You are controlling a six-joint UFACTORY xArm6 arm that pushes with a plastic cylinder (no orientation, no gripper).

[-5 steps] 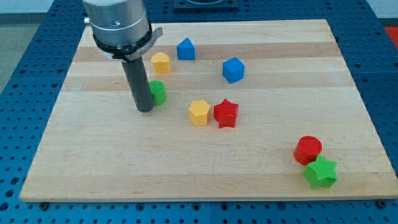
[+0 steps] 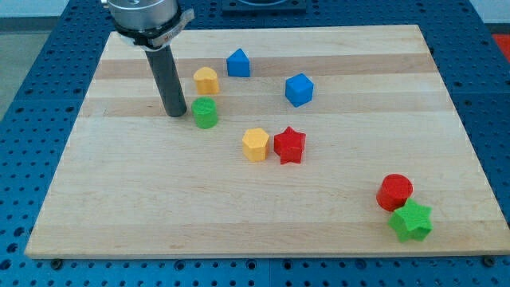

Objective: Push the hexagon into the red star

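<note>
Item: my tip (image 2: pixel 175 114), bare rod, no jaws to open or close, holding nothing. Yellow hexagon (image 2: pixel 255 144) lay toward view's lower right of it, just left of the red star (image 2: pixel 289 145); green cylinder (image 2: pixel 205 113) sat just beside my tip.

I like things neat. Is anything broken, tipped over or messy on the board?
Nothing stands out. All eight blocks sit flat and whole on the board. The yellow hexagon rests beside the red star, and my tip stands left of the green block.
</note>
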